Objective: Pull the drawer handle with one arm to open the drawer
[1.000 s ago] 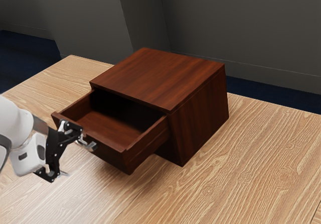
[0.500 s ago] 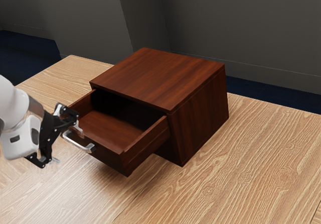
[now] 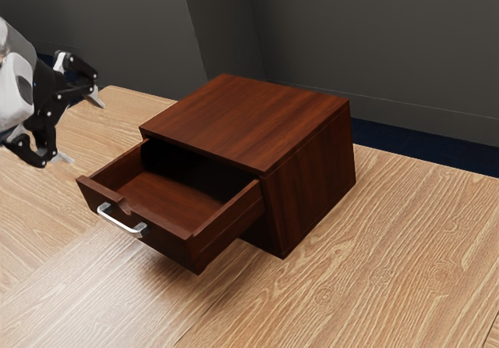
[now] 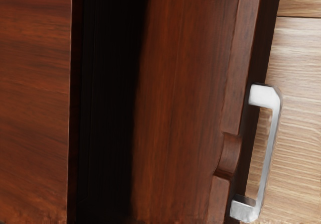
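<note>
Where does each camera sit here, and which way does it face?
Exterior view: beside the arm, raised, looking down across the table at the cabinet; the open hand and white forearm show at its upper left.
Wrist view: on the hand, looking down onto the pulled-out drawer and handle.
Shared: drawer, handle, table.

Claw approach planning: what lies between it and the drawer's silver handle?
Exterior view: only bare light wooden tabletop between black claw and silver bar handle.

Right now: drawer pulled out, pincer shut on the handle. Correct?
Not quite. The exterior view shows the pincer open, above and well clear of the handle, toward that view's upper left. The drawer is pulled out, as you said.
</note>
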Robot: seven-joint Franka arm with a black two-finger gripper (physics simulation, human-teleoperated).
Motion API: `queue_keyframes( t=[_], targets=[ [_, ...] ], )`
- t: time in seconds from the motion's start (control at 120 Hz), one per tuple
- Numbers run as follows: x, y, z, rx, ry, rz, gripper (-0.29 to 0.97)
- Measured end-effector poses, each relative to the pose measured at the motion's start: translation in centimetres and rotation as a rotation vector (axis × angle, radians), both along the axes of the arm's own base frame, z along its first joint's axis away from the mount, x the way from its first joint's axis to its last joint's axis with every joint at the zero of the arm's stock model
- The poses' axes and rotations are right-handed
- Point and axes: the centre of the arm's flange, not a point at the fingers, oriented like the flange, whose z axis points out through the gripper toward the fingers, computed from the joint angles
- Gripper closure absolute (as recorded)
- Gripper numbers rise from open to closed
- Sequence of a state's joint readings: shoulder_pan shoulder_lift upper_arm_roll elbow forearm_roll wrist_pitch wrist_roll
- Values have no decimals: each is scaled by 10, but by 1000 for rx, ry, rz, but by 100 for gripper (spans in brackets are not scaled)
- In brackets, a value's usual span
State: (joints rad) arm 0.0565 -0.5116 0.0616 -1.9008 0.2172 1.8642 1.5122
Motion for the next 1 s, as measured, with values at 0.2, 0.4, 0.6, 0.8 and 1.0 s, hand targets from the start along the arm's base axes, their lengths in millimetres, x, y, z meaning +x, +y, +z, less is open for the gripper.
queue_keyframes(
  t=[0.2,0.4,0.6,0.8,1.0],
  targets=[
    [10,22,20,-54,47,163,0],
    [4,22,38,-115,90,326,0],
    [3,17,23,-173,178,559,0],
    [12,21,12,-239,160,782,0],
    [11,1,14,-280,116,935,0]
  ],
)
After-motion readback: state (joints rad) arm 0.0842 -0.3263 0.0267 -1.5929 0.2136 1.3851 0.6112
